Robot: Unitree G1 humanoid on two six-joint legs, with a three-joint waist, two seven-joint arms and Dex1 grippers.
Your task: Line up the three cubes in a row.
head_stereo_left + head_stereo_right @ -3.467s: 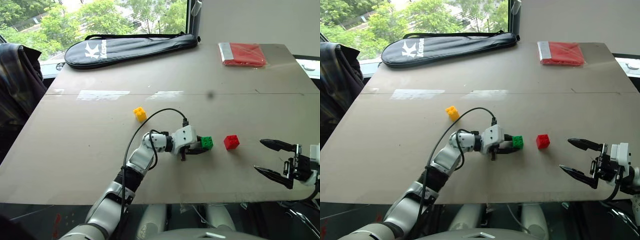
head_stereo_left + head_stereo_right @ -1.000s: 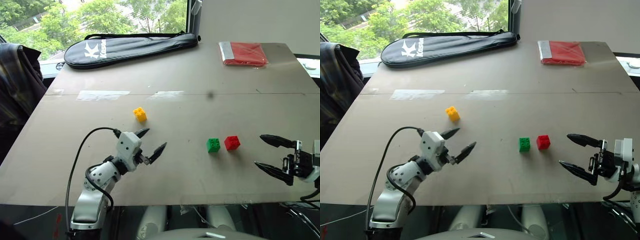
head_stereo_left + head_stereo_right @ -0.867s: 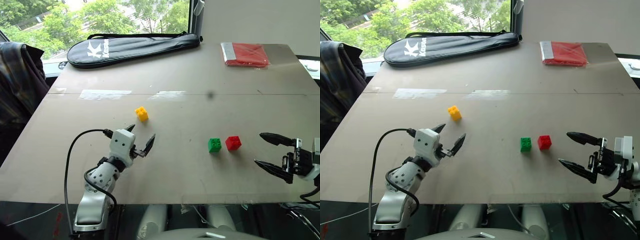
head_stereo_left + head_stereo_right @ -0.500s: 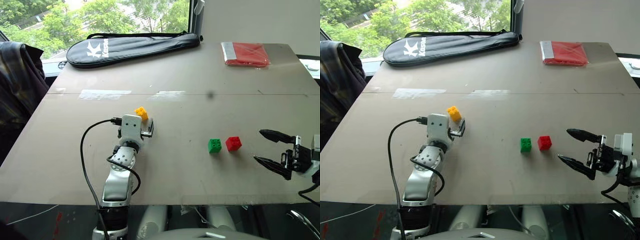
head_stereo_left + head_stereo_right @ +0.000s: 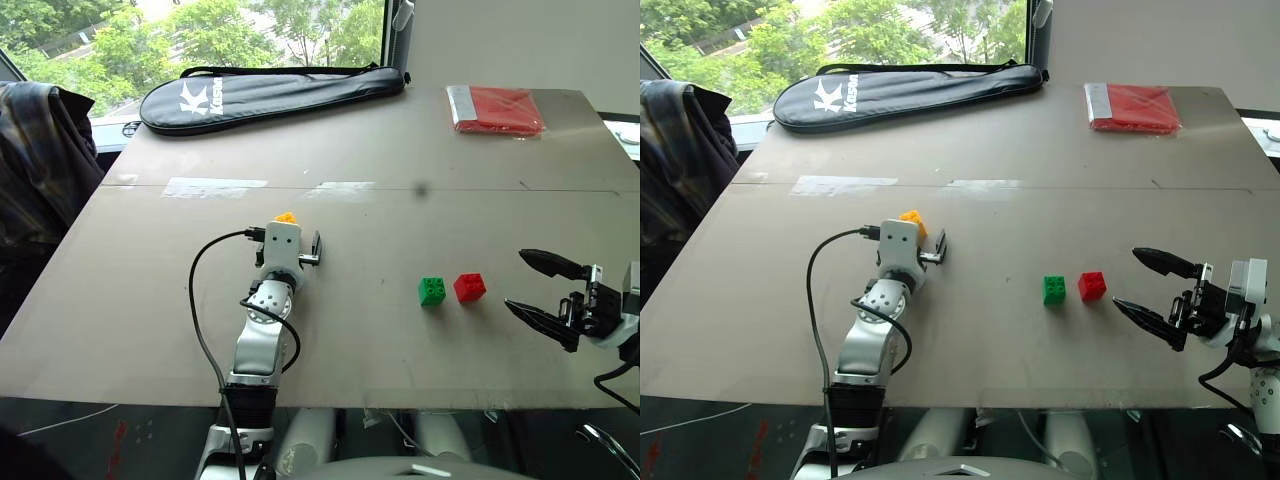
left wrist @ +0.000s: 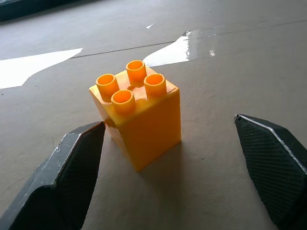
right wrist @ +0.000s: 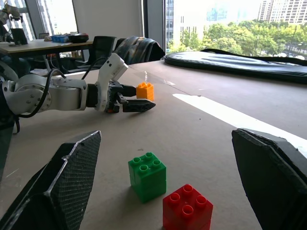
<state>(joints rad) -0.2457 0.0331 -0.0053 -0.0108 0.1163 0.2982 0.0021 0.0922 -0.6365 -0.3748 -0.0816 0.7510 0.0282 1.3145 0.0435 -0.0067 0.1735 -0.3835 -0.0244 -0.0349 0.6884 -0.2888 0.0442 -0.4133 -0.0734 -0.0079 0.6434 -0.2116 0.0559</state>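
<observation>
The left tool (image 6: pixel 170 167) sits released around the yellow cube (image 6: pixel 136 117) on the surface (image 5: pixel 400 160), set to grasp it; next, clench and carry it beside the green cube (image 5: pixel 432 291) and red cube (image 5: pixel 469 287), which stand well apart from it

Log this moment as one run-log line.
left hand: open, straddling yellow cube, not gripped | right hand: open, idle | green cube and red cube: side by side | next: probably grasp yellow

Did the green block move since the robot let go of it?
No. The green cube sits just left of the red cube, as before.
</observation>
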